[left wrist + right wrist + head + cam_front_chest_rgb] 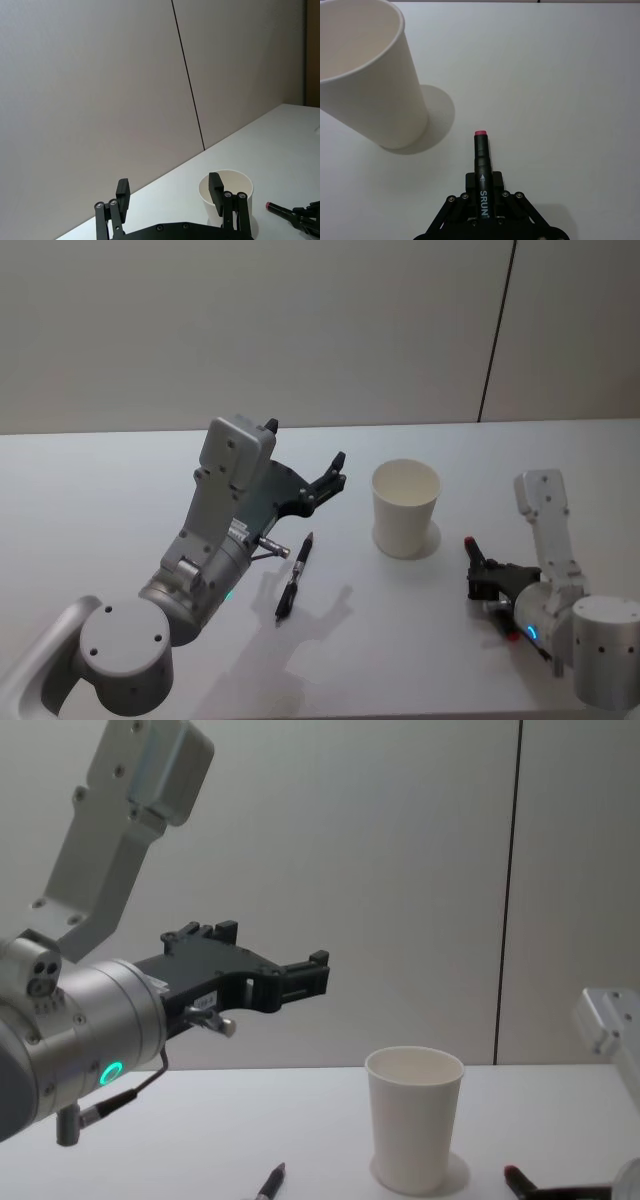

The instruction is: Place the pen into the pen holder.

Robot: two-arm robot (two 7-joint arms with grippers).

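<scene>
Closest to the lens is the left arm (90, 1020), bulking large at the robot's left and raised well above the desk (100, 500). That white desk runs the whole width of the scene, up to a pale wall behind it.

At the end of the raised arm, the left claw (333, 477) reaches forward at a height above the cup's rim, aimed toward the pen holder (405, 508) from its left. It is released: the two black fingers (122, 192) stand wide apart with nothing between them.

Upright on the desk near the middle stands the pen holder, a plain white paper cup with its mouth facing up.

Low over the desk to the right of the cup, the right claw (483, 197) is clenched on a pink-tipped marker (481, 155). The marker's barrel sticks out from between the fingers, its pink end pointing toward the back of the desk, past the cup's right side.

Left of the cup, a black pen (294, 575) lies flat on the desk beneath the left arm, apart from both the cup and the claw above it.
</scene>
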